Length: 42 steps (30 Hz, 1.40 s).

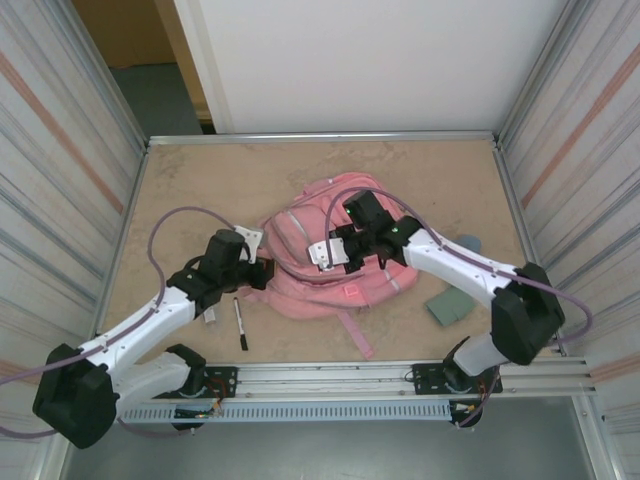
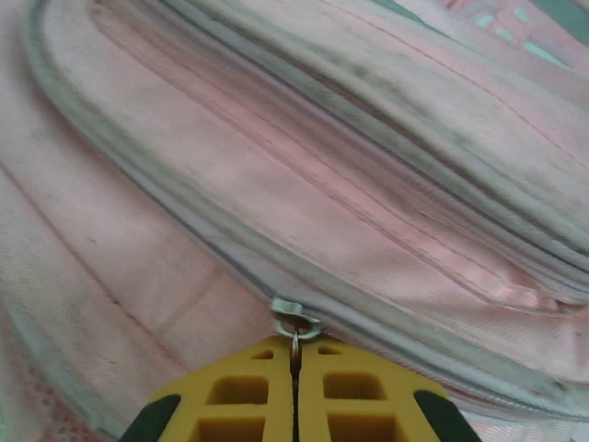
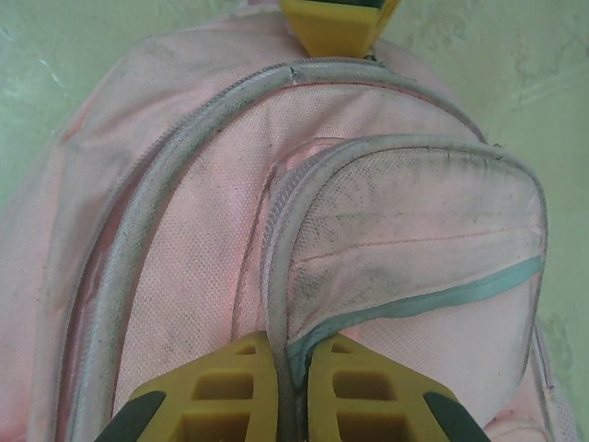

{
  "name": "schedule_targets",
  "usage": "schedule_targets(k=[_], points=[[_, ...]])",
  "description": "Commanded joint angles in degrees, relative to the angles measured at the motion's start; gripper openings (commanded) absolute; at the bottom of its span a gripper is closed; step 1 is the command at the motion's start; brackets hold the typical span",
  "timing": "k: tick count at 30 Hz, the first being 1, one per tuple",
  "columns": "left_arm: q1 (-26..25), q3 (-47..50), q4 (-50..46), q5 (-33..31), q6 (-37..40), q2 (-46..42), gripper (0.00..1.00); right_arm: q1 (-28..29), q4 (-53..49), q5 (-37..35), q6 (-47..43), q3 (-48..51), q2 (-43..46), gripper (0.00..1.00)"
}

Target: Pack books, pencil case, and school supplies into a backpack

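Your left gripper (image 2: 295, 357) pinched on zipper pull (image 2: 294, 322) | your right gripper (image 3: 293, 357) clamped on backpack (image 1: 318, 292) pocket seam, mid-frame | pen (image 1: 240, 325) lies lower left

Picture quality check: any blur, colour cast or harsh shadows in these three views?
Top external: evenly lit and sharp, with only soft shadows beside the backpack. Left wrist: the zipper pull at the left gripper is fairly sharp, while the fabric farther off goes soft. Right wrist: the table takes a greenish cast, and the right gripper, at the bottom edge, looks slightly blurred.
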State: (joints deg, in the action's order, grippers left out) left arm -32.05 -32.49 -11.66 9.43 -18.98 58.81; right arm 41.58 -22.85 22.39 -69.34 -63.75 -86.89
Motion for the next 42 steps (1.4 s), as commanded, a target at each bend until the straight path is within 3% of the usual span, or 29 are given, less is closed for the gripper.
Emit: schedule_targets(k=[1, 3, 5, 10, 12, 14, 16, 17, 18, 19, 23, 25, 27, 30, 32, 35, 39, 42], points=[[-6.8, 1.4, 0.4, -1.0, -2.3, 0.3, 0.0, -1.2, 3.9, 0.1, -6.4, -6.1, -4.9, 0.0], [-11.2, 1.5, 1.6, -3.2, -3.9, 0.6, 0.0, -1.5, 3.1, -0.4, -6.5, -7.5, -7.0, 0.02], [-14.7, 1.9, 4.7, -3.4, -6.9, 1.1, 0.0, -1.8, 4.0, -1.4, -6.4, -6.9, -7.7, 0.21], [-19.8, 1.2, 11.3, -4.1, -10.7, 3.4, 0.0, -3.5, 11.7, -5.6, 0.2, -1.1, -5.0, 0.3], [-20.4, 0.2, 12.3, -3.6, -11.3, 4.9, 0.0, -4.3, 14.5, -7.8, 5.9, 1.5, -2.3, 0.46], [-20.7, -0.8, 13.7, -2.9, -11.5, 6.2, 0.0, -5.0, 17.0, -11.2, 16.0, 3.2, 0.8, 0.5], [-21.4, -1.9, 14.9, -2.8, -11.9, 8.1, 0.0, -6.1, 17.7, -12.5, 31.2, 4.5, 5.1, 0.64], [-21.7, -2.5, 15.4, -2.6, -11.9, 8.9, 0.0, -6.6, 18.5, -13.0, 39.2, 5.6, 7.3, 0.66], [-22.4, -3.3, 16.1, -2.6, -12.1, 9.9, 0.0, -7.1, 20.2, -14.9, 50.7, 7.4, 10.4, 0.96], [-23.0, -4.0, 17.0, -2.6, -12.0, 11.0, 0.0, -7.5, 20.8, -17.5, 62.6, 8.6, 13.3, 0.99], [-24.9, -4.9, 23.9, -1.8, -11.2, 13.9, 0.0, -10.1, 6.4, -26.9, 99.2, 9.3, 21.8, 0.99], [-25.0, -5.5, 27.4, -1.2, -11.3, 15.5, 0.0, -12.8, -9.7, -28.3, 121.4, 8.7, 24.9, 0.99], [-25.0, -7.0, 28.3, -0.6, -9.9, 17.3, 0.0, -17.2, -12.3, -18.1, 131.8, 12.0, 28.1, 0.99], [-25.0, -9.8, 28.4, 1.2, -8.4, 20.8, 0.0, -18.6, -6.2, -4.7, 145.2, 19.4, 29.8, 0.84], [-25.1, -11.1, 29.3, 2.7, -8.4, 22.6, 0.0, -18.3, -5.2, -0.3, 150.0, 21.5, 29.6, 0.79], [-25.3, -12.6, 29.9, 4.2, -8.6, 24.7, 0.0, -16.4, -2.0, 3.5, 150.0, 21.4, 26.1, 0.73], [-25.6, -13.2, 30.0, 4.5, -9.3, 25.6, 0.0, -11.4, -8.5, -2.2, 148.7, 15.5, 22.9, 0.78], [-26.0, -13.1, 30.0, 3.7, -9.2, 25.9, 0.0, -10.3, -7.5, -3.0, 152.2, 14.9, 21.7, 0.77]])
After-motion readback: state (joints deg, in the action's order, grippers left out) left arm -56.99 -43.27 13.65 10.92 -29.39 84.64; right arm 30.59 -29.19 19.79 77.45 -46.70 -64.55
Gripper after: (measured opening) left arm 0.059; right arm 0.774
